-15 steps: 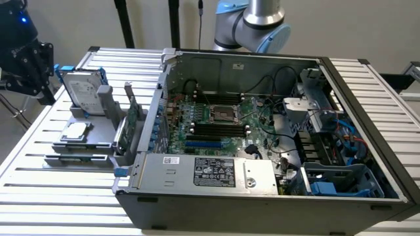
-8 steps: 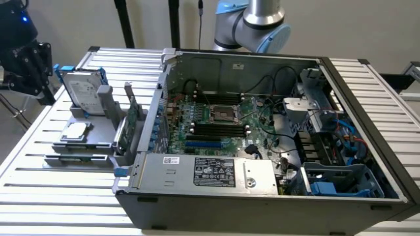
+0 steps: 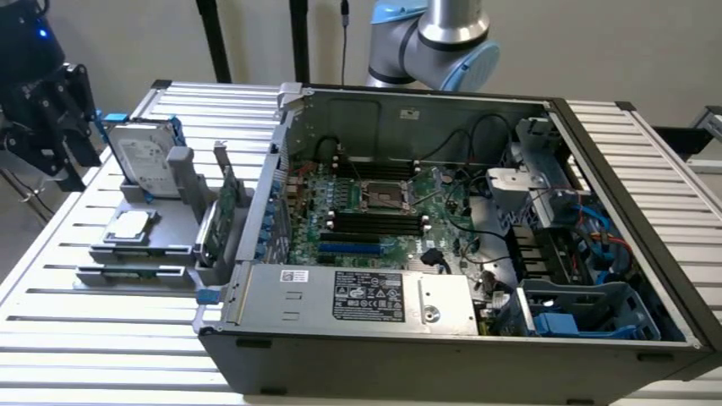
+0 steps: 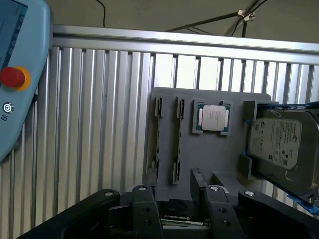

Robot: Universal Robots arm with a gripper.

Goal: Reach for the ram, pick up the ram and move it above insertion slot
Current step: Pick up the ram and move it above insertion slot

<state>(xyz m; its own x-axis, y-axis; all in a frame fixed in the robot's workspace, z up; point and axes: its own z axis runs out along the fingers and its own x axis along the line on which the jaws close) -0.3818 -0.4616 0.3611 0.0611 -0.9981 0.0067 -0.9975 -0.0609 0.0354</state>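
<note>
The black two-fingered gripper (image 4: 178, 190) hangs spread and empty, well apart from the long thin green ram stick (image 3: 130, 272), slotted in the grey plastic holder (image 3: 181, 173) at the exterior view's eight o'clock. A skewed descent could clip the taller green bracketed card (image 3: 230, 203) at its two o'clock.

You've got the open computer case (image 3: 451, 364) sitting on the slatted table (image 3: 101, 338). Motherboard (image 3: 338, 190) exposed, black memory slots (image 3: 378, 224) just in front of the processor socket (image 3: 390, 193). Grey holder (image 3: 169, 245) at the exterior view's left: hard drive (image 3: 144, 156) upright, green card (image 3: 230, 199) on edge right beside the case wall. Robot arm (image 3: 434, 42) behind the case.
</note>
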